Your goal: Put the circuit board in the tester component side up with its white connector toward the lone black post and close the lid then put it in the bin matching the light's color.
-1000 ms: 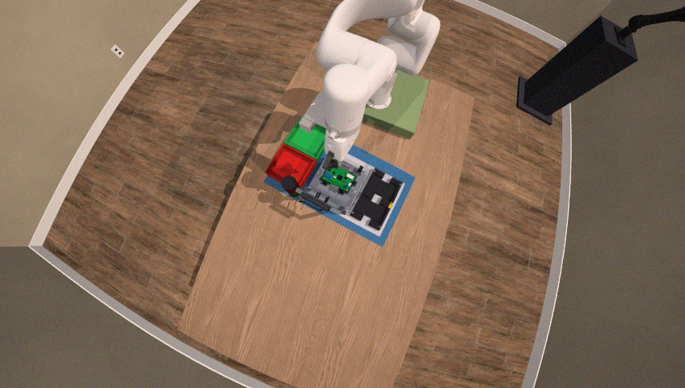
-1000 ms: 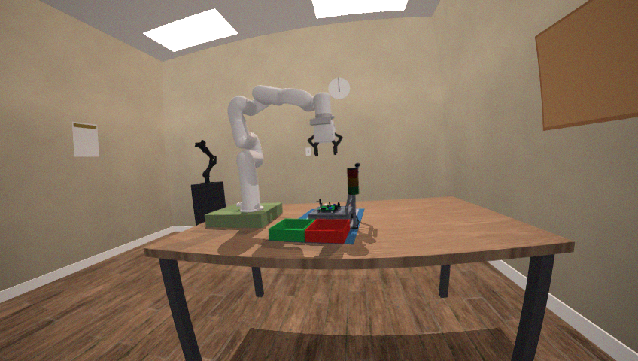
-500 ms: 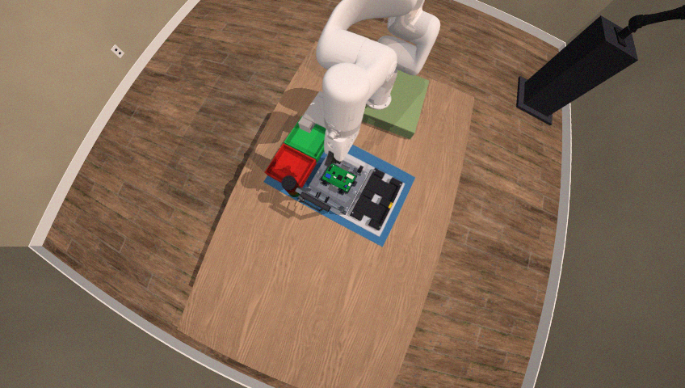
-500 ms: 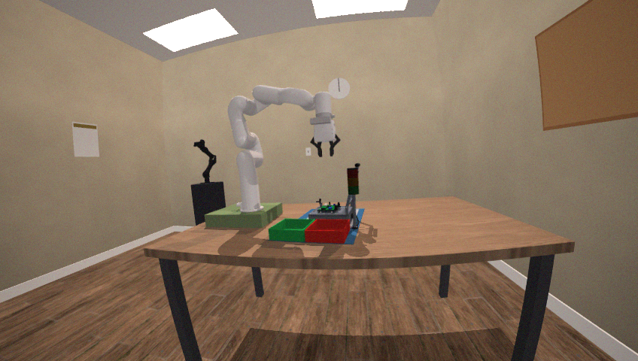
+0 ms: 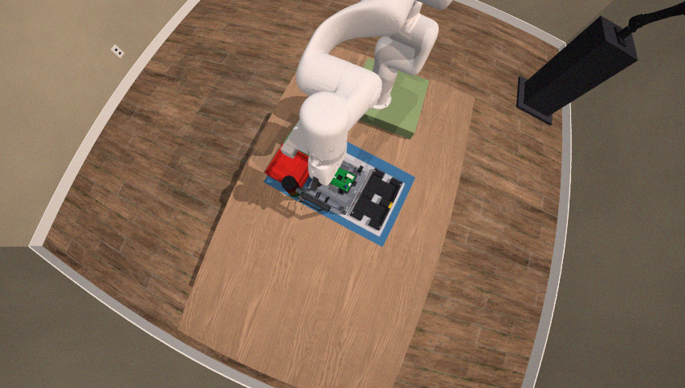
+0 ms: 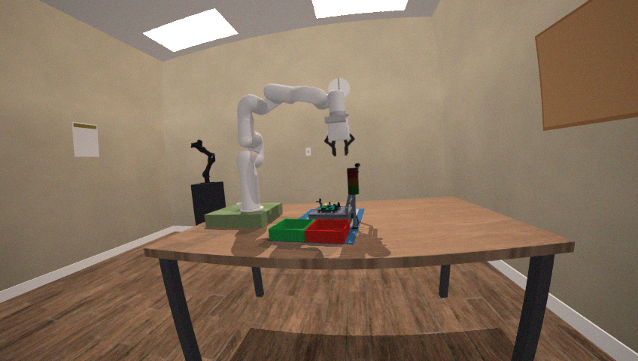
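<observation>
The green circuit board point(image 5: 344, 179) lies in the grey tester point(image 5: 336, 191) on the blue mat; in the side view the board point(image 6: 328, 207) sits on top of the tester. The tester's lid point(image 5: 314, 201) stands open at the near edge. My gripper point(image 6: 339, 151) hangs high above the tester, about level with the top of the signal light tower point(image 6: 352, 180), half open with nothing between its fingers. In the top view my wrist hides most of the gripper. The tower's lamps look dim. The red bin point(image 6: 327, 230) and green bin point(image 6: 290, 229) stand side by side in front of the tester.
The black tray point(image 5: 376, 198) lies on the mat to the right of the tester. My arm's base stands on a green block point(image 5: 398, 105) at the table's far end. In the top view the arm covers most of the green bin and part of the red bin point(image 5: 287, 166).
</observation>
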Controlling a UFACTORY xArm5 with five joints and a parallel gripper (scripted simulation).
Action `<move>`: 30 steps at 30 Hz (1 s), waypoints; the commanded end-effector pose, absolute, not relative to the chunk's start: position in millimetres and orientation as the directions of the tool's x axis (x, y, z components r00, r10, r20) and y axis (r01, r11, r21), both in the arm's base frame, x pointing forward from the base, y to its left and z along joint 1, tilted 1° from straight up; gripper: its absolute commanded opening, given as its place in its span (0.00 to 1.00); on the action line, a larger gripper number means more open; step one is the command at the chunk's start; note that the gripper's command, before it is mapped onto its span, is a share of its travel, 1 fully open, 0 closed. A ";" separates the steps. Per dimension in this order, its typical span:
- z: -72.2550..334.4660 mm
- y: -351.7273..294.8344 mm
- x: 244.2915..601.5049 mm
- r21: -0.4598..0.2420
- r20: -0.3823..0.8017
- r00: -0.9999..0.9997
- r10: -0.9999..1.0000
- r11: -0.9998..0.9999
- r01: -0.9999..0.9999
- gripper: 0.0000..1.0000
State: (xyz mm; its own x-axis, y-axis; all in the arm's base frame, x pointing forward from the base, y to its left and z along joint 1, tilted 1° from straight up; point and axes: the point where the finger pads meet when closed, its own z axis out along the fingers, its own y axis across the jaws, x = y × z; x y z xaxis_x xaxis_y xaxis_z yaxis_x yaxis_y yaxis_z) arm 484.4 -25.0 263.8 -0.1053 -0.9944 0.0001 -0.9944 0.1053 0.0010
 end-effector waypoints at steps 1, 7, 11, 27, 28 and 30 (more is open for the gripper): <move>265.8 -28.7 522.2 0.008 0.000 -0.105 -0.994 0.105 -0.994 0.52; 265.5 -32.2 554.6 0.008 0.000 -0.105 -0.994 0.105 -0.994 0.52; 265.4 -32.8 560.6 0.008 0.000 -0.105 -0.994 0.105 -0.994 0.52; 258.1 -32.7 560.7 0.008 0.000 -0.105 -0.994 0.105 -0.994 0.52; 256.8 -32.7 560.7 0.008 0.000 -0.105 -0.994 0.105 -0.994 0.52; 254.2 -32.6 560.7 0.008 0.000 -0.105 -0.994 0.105 -0.994 0.52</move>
State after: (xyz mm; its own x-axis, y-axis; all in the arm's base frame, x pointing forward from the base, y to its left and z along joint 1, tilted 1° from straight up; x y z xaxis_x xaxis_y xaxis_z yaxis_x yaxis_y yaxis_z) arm 559.8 -32.7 257.8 -0.1051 -0.9945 0.0006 -0.9944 0.1051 0.0130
